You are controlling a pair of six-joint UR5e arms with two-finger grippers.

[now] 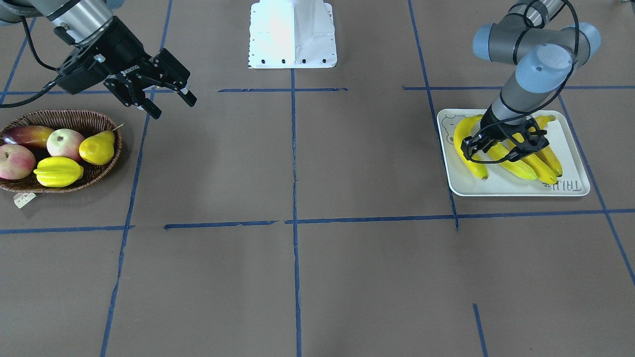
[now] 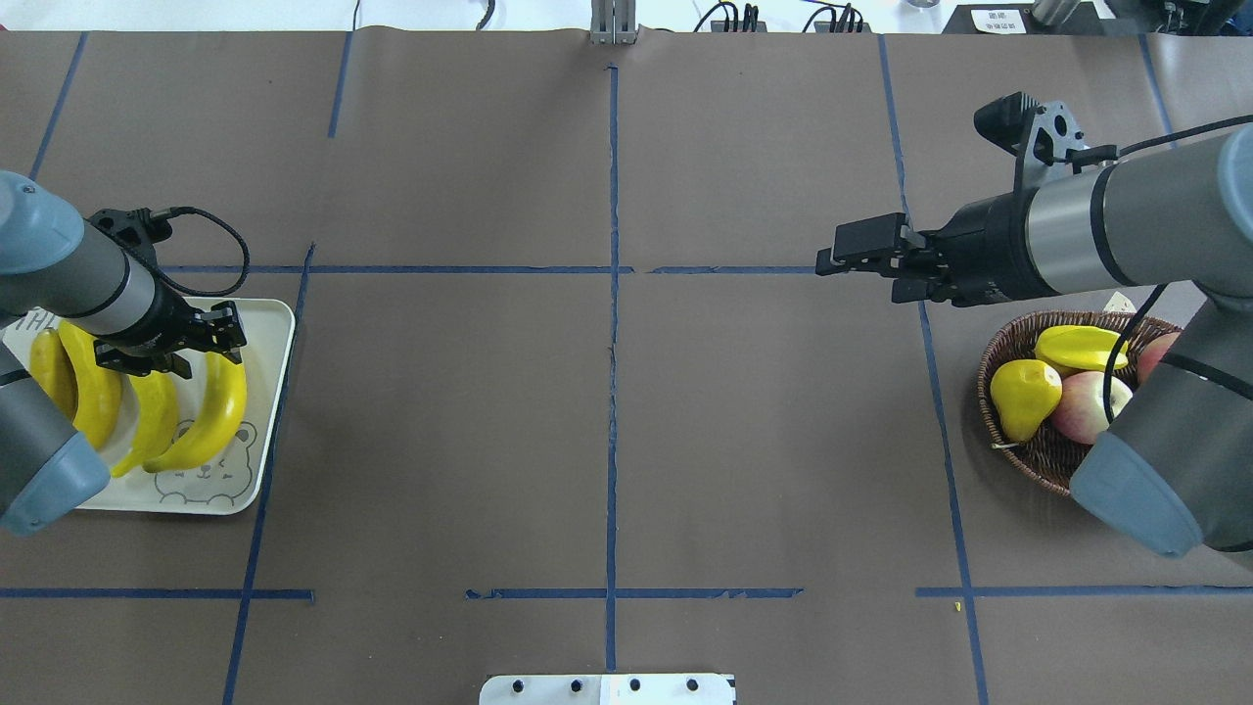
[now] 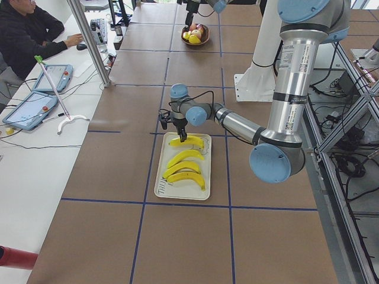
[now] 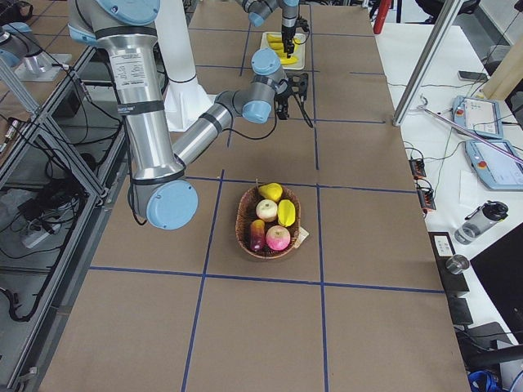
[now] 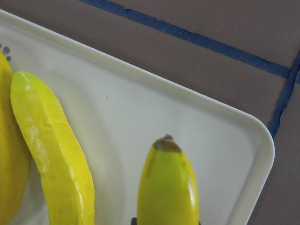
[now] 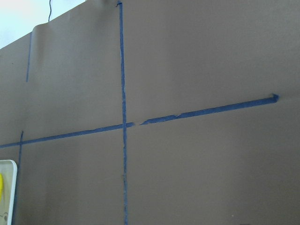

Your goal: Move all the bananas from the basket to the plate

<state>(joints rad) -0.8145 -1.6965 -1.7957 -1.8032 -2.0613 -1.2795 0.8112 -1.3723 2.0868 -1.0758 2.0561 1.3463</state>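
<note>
Several yellow bananas (image 1: 518,168) (image 2: 210,411) lie side by side on the white plate (image 1: 516,191) (image 2: 266,431), which carries a grey bear print. My left gripper (image 1: 501,151) (image 2: 208,343) hangs low over the plate around the banana nearest the table's centre, and its fingers look open. In the left wrist view a banana tip (image 5: 168,183) sits just under the camera, with the fingertips just showing on both sides of it. My right gripper (image 1: 172,105) (image 2: 857,269) floats open and holds nothing, above bare table beside the wicker basket (image 1: 64,115) (image 2: 987,387). No banana shows in the basket.
The basket holds a yellow pear (image 1: 97,148) (image 2: 1024,394), a starfruit (image 1: 58,171), apples (image 1: 64,144) and a dark red fruit (image 1: 27,135). The robot's white base (image 1: 292,34) stands at the table's far middle. A seated person (image 3: 26,35) and tablets are beside the table.
</note>
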